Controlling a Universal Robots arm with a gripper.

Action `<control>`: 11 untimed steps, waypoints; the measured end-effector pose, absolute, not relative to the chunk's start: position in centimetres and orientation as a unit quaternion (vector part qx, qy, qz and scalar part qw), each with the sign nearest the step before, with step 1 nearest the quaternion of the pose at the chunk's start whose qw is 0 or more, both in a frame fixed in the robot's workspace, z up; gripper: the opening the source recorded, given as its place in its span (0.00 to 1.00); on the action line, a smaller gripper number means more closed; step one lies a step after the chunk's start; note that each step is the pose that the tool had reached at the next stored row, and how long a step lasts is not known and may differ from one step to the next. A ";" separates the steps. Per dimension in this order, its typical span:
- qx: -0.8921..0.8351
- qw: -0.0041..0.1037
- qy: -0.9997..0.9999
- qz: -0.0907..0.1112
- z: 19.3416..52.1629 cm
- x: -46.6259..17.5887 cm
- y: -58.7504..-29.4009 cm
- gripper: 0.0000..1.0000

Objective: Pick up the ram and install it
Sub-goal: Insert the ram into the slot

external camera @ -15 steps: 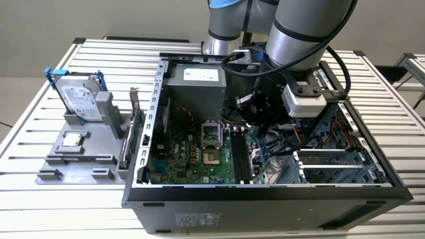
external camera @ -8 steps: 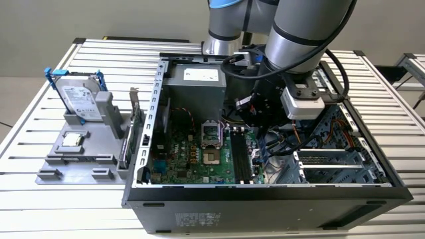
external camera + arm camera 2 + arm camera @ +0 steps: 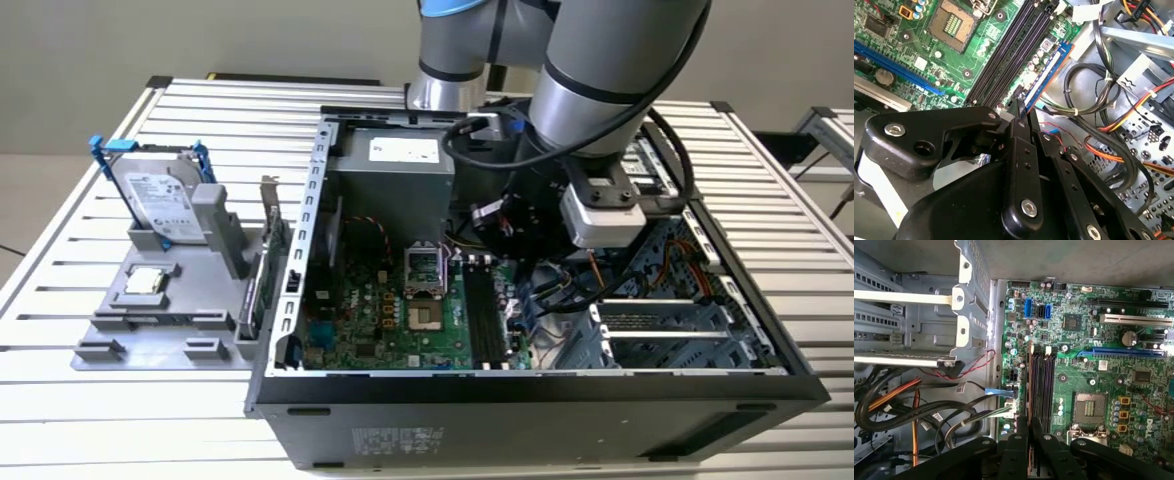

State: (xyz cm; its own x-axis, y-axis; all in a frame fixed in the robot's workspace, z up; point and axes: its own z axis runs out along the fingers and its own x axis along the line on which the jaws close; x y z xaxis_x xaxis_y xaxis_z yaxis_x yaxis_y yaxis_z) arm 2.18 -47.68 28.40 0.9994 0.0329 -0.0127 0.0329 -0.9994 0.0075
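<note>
In both wrist views my gripper (image 3: 1019,107) (image 3: 1030,424) is shut on the ram (image 3: 1046,70) (image 3: 1029,385). I see the ram edge-on, as a thin blue-green strip. It runs parallel to the black memory slots (image 3: 1009,55) (image 3: 1042,385), on their side toward the cable bundle. I cannot tell whether its lower edge sits in a slot. In the exterior view the arm's wrist (image 3: 587,200) reaches down into the open computer case (image 3: 534,385), above the slots (image 3: 487,315).
The empty processor socket (image 3: 1089,410) (image 3: 424,315) lies beside the slots. Cables (image 3: 1104,105) and the drive cage (image 3: 929,325) crowd the ram's other side. At the exterior view's left, a grey tray (image 3: 120,340) holds a hard drive (image 3: 160,200), a square chip (image 3: 144,283) and an upright card (image 3: 267,260).
</note>
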 end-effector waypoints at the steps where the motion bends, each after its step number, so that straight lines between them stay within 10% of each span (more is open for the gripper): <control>1: 1.000 0.004 0.016 -0.006 28.2 2.2 -47.7 0.00; 11: 1.000 0.003 0.016 -0.006 27.1 2.2 -47.3 0.00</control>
State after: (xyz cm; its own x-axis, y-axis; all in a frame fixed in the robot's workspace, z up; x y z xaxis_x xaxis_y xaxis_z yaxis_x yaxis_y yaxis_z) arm 2.18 -47.31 27.09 0.9994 0.0329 -0.0126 0.0329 -0.9994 0.0053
